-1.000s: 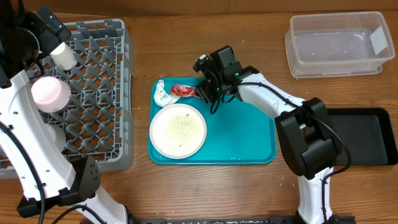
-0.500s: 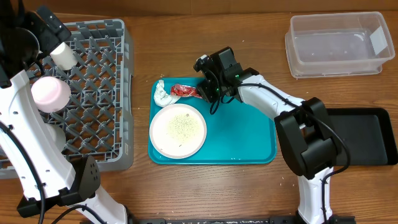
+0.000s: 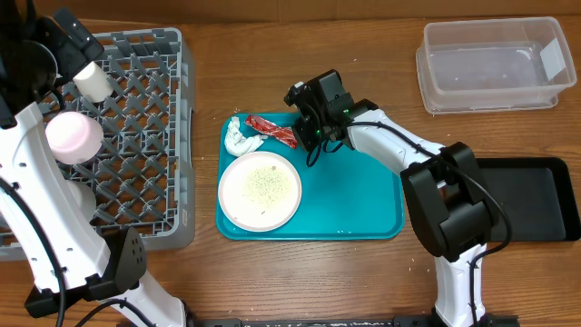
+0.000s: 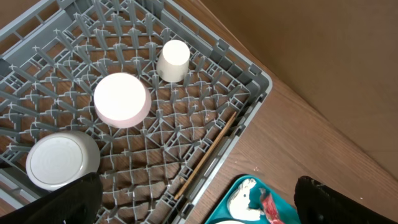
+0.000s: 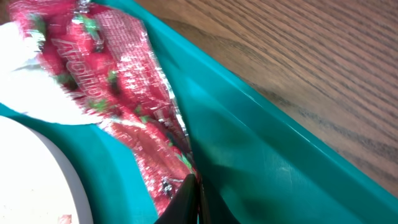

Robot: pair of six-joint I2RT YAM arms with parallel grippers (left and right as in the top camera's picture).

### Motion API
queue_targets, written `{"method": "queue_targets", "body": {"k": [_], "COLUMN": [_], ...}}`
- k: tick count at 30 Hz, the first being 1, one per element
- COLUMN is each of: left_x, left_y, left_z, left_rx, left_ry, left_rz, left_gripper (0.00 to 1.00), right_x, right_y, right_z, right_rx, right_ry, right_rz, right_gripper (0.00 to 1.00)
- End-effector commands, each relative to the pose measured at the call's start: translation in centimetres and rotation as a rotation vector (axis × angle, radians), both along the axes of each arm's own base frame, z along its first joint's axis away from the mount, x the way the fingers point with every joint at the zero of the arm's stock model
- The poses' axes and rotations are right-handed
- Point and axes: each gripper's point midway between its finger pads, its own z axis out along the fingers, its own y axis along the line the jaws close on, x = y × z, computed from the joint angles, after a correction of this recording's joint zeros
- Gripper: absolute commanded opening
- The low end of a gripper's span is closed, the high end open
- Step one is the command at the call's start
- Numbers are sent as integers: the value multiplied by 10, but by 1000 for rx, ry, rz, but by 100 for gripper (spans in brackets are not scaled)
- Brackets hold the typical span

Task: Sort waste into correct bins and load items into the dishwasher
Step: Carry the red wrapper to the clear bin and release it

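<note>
The right gripper shows only as two dark tips at the bottom edge of the wrist view. They are pressed together on the near end of the red wrapper, and from overhead the gripper's body hides the pinch. The wrapper runs ahead of the tips. Its far end is blurred, its print is unreadable, and it lies against a white tissue that the close view cuts off.

The tray rim lies just beside the wrapper on one side, with bare table past it. The plate edge sits close on the other side, leaving a narrow teal strip around the tips.

The left gripper hangs above the rack with its fingers wide apart and nothing between them. Only their ends show, in the lower corners. Below it stand a cup and a pink bowl. A corner of the tray peeks in near the right finger.
</note>
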Motion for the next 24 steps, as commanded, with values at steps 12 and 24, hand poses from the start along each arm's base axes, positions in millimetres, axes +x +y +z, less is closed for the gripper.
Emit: {"method": "queue_targets", "body": {"k": [12, 24], "left_x": [-1, -1], "left_y": [0, 0], "left_z": [2, 2], "left_rx": [4, 4], "left_ry": [-5, -5], "left_rz": [0, 1], "left_gripper": [100, 100], "right_x": [54, 72], "right_y": [-89, -343], "right_z": [181, 192], "right_rx": [268, 413], "right_ry": [-202, -88], "right_rz": [-343, -1247], "right_gripper": [4, 4]}}
